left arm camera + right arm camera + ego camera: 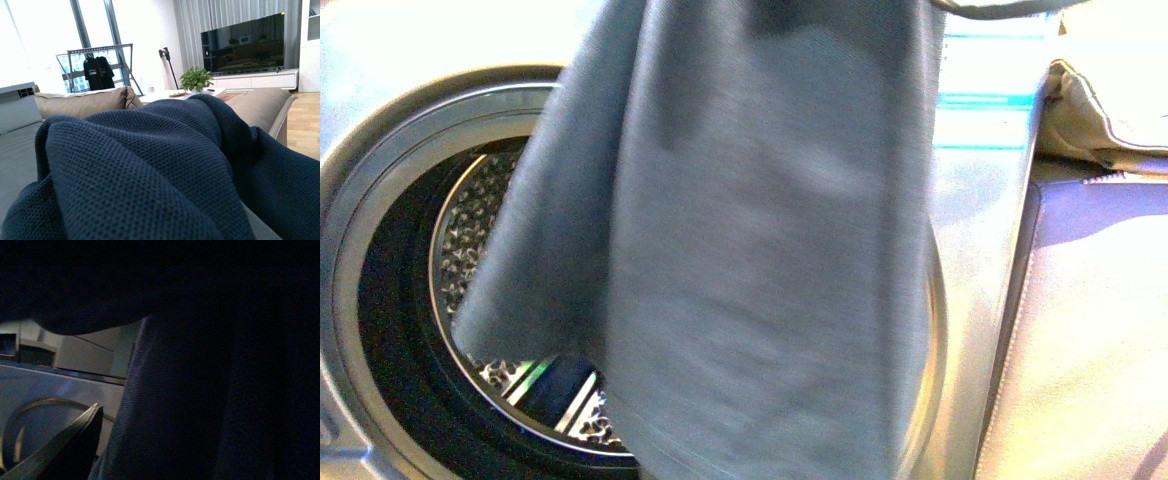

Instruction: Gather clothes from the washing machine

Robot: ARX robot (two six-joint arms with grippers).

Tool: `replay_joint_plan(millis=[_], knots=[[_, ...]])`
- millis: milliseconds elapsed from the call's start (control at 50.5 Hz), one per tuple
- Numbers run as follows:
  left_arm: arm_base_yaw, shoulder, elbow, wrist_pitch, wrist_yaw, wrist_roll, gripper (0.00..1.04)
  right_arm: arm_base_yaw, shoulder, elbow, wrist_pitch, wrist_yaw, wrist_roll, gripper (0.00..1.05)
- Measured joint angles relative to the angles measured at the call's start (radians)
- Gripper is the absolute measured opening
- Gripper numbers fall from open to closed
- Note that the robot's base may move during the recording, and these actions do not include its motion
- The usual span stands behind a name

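In the front view the clothes (750, 240) hang as one slate-blue sheet from 12 o'clock down to 6 o'clock, in front of the washing machine (968, 300) and covering most of its porthole. You can see the perforated drum (480, 230) only at 8 to 9 o'clock, inside the dark rim (380, 200). A blue-and-white label (988, 100) sits at 2 o'clock on the machine's front, and beige cushion fabric (1100, 350) fills 3 to 4 o'clock. Neither arm shows here.

In the left wrist view the clothes (150, 170) lie heaped right against the camera, dark navy with a fine knit. Beyond them you see a beige sofa (80, 102), a television (242, 45), a potted plant (196, 79) and a drying rack (100, 60). The left gripper is out of sight, so you cannot tell what it holds.

The right wrist view is dim. The clothes (200, 390) drape close across the lens, with the washing machine (50, 385) behind them. The right gripper (75, 440) shows only as one dark wedge-shaped finger. You cannot tell how far it is open or whether it has hold of the fabric.
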State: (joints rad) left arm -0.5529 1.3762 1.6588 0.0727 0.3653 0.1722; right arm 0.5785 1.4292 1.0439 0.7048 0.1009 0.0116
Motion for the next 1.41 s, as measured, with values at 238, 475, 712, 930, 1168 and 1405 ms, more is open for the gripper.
replay_joint_plan(millis=[238,475,712,930,1168,1405], knots=[[0.000,0.000,0.000,0.000,0.000,0.000,0.14,0.014,0.003,0.040,-0.085,0.106,0.056,0.59],[0.000,0.000,0.000,0.000,-0.003,0.000,0.14,0.011,-0.004,0.056,-0.137,0.116,0.164,0.20],[0.000,0.000,0.000,0.000,-0.002,-0.002,0.14,-0.001,-0.067,-0.029,-0.133,0.082,0.233,0.08],[0.000,0.000,0.000,0.000,0.009,-0.008,0.30,-0.047,-0.199,-0.153,-0.124,0.026,0.295,0.08],[-0.005,0.000,0.000,0.001,0.012,-0.008,0.66,-0.166,-0.410,-0.283,-0.160,-0.071,0.360,0.07],[-0.005,-0.006,0.000,0.003,0.011,-0.008,0.97,-0.427,-0.600,-0.306,-0.220,-0.225,0.451,0.07]])
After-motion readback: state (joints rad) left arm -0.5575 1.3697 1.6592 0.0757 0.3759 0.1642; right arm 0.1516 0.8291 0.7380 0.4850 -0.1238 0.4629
